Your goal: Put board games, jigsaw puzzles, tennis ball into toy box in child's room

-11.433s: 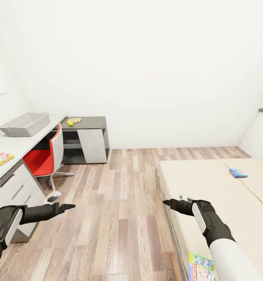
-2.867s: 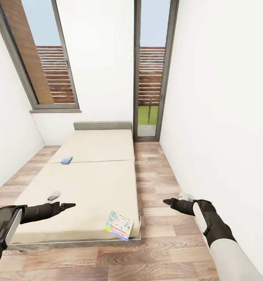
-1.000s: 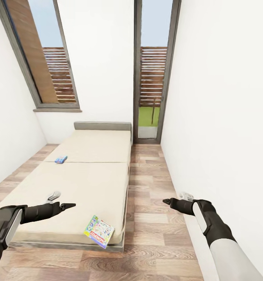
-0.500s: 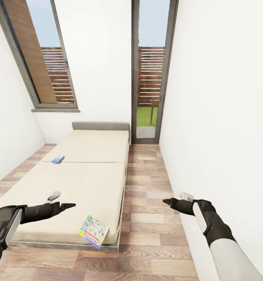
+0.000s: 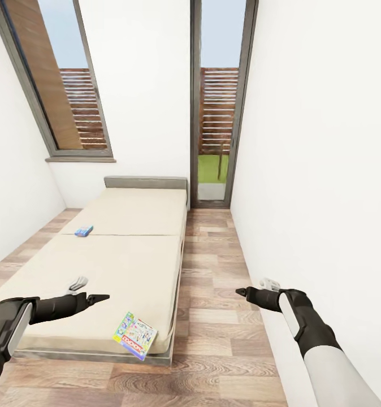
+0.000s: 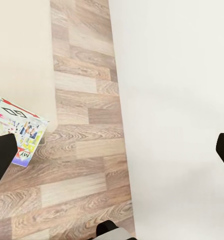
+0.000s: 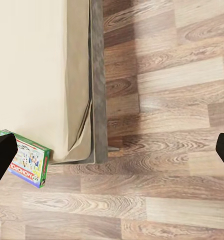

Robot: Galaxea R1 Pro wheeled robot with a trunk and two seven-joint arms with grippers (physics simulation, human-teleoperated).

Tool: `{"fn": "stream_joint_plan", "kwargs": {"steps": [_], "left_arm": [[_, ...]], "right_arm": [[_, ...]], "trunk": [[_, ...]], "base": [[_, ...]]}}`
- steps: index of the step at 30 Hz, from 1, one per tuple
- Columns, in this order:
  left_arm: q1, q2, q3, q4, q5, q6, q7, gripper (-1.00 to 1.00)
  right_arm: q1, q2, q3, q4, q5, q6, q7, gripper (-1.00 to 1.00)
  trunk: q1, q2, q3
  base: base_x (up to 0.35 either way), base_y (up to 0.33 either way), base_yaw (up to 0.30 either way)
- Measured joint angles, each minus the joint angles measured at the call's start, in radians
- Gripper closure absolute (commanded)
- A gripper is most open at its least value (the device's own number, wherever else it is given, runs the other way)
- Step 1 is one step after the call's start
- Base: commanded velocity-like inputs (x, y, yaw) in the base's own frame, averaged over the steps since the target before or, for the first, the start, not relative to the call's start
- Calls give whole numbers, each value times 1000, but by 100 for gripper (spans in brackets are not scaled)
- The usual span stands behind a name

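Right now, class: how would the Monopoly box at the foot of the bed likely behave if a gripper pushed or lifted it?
The Monopoly box is thin and flat, so probably stiff and light. It overhangs the bed corner, so a push may tip it onto the floor.

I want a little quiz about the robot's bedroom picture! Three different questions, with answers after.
1. True or false: the green-white Monopoly game box lies at the cream bed's near corner, jutting over its edge.
2. Which lies nearer the grey headboard: A the small blue game box, or B the Monopoly box?
3. Fill in: the left end effector holds ____.

Key: 1 true; 2 A; 3 nothing.
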State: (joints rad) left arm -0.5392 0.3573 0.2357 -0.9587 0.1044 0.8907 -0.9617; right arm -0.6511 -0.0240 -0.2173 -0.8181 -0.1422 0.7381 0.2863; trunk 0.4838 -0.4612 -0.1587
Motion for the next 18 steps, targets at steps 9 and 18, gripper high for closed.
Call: {"fn": "stream_joint_plan", "kwargs": {"steps": [9,18], "left_arm": [[0,0,-1,0,0,-1,2,-100],[0,0,-1,0,0,-2,0,-100]], "right_arm": [[0,1,0,1,0,-2,-2,-100],[0,1,4,3,2,-4,-8,-100]], "trunk": [[0,0,0],[0,0,0]], "base": [[142,0,0],[13,0,0]]}}
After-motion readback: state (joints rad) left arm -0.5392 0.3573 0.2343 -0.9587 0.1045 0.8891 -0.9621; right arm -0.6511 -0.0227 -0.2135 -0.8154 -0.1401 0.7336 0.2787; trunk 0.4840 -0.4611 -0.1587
